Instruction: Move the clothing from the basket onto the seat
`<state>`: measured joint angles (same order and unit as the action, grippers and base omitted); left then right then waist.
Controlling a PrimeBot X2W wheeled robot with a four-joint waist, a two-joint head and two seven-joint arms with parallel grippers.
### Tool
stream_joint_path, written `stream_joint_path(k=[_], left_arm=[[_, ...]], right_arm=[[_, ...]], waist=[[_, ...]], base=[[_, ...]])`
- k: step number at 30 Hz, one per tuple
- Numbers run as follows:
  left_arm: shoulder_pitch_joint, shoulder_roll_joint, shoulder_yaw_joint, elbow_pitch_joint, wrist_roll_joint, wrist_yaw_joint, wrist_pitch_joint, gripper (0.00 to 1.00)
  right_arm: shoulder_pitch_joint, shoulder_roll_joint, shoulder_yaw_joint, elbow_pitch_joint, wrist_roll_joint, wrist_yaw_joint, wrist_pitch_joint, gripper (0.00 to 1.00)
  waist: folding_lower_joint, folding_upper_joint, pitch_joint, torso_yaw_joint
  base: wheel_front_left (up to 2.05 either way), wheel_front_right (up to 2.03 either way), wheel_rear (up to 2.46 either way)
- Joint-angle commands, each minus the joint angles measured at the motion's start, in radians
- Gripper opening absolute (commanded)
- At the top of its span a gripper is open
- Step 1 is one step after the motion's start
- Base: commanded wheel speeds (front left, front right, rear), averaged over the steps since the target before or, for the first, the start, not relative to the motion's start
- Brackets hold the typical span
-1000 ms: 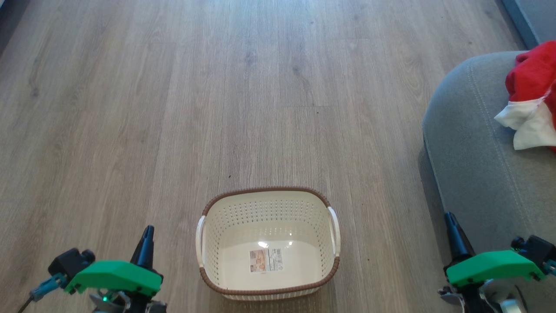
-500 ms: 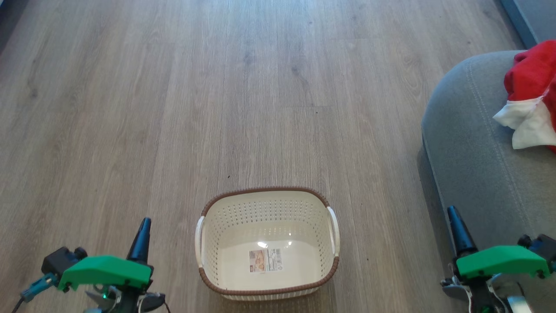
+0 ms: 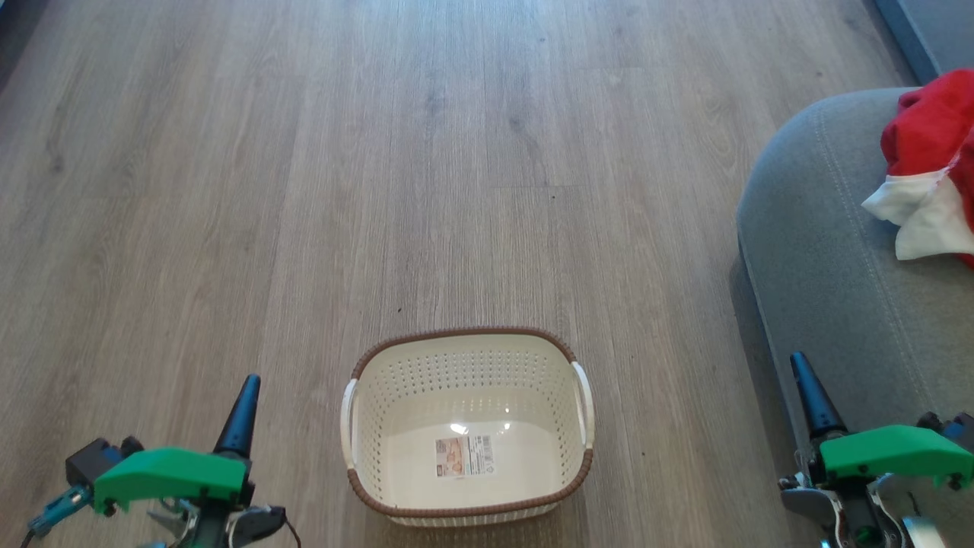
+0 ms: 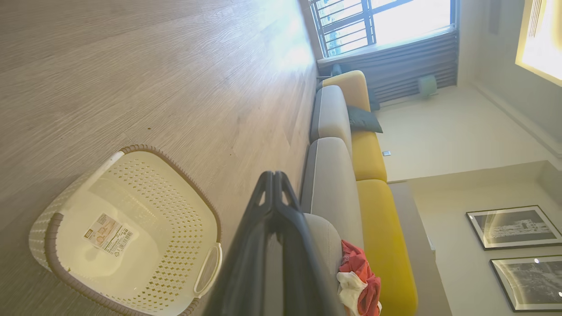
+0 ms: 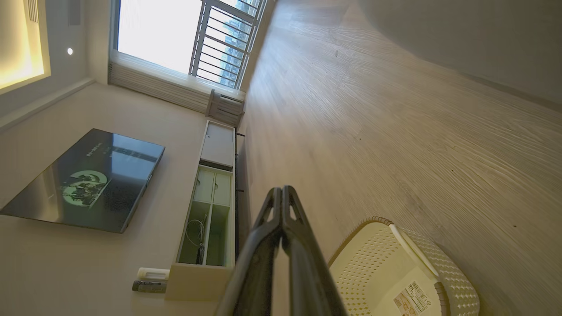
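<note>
My left tool (image 3: 245, 387) and right tool (image 3: 803, 369) are both clenched, fingers pressed together, low on either side of the basket (image 3: 464, 333) on the floor (image 3: 456, 152). Clothing (image 3: 924, 133) lies on the seat (image 3: 829, 289), far right, well apart from the basket. Sticker (image 3: 465, 455) shows on the basket bottom.

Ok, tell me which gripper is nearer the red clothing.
Right. The right gripper hangs at the edge of the seat, short of the clothing lying on it; the left gripper is left of the basket, over the floor.
</note>
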<state>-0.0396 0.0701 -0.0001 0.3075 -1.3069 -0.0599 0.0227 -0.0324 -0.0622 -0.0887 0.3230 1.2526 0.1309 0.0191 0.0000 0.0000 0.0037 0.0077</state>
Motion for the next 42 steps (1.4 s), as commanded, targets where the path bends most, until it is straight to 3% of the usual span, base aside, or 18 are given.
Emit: stream_joint_path(k=[1, 30, 42], left_arm=[[-0.056, 0.003, 0.035, -0.038, -0.027, -0.014, 0.008, 0.00], [-0.069, -0.020, 0.114, -0.062, -0.301, -0.071, 0.091, 0.00], [-0.069, -0.020, 0.114, -0.062, -0.301, -0.071, 0.091, 0.00]], right_arm=[[-0.056, 0.001, 0.010, -0.042, 0.029, 0.000, 0.011, 0.00], [-0.076, 0.012, -0.025, -0.078, 0.356, 0.000, 0.094, 0.00], [-0.076, 0.012, -0.025, -0.078, 0.356, 0.000, 0.094, 0.00]], waist=[[0.0000, 0.0000, 0.000, 0.000], [0.0000, 0.0000, -0.001, -0.008], [0.0000, 0.0000, -0.001, -0.008]], base=[[0.00, 0.00, 0.00], [0.00, 0.00, 0.00], [0.00, 0.00, 0.00]])
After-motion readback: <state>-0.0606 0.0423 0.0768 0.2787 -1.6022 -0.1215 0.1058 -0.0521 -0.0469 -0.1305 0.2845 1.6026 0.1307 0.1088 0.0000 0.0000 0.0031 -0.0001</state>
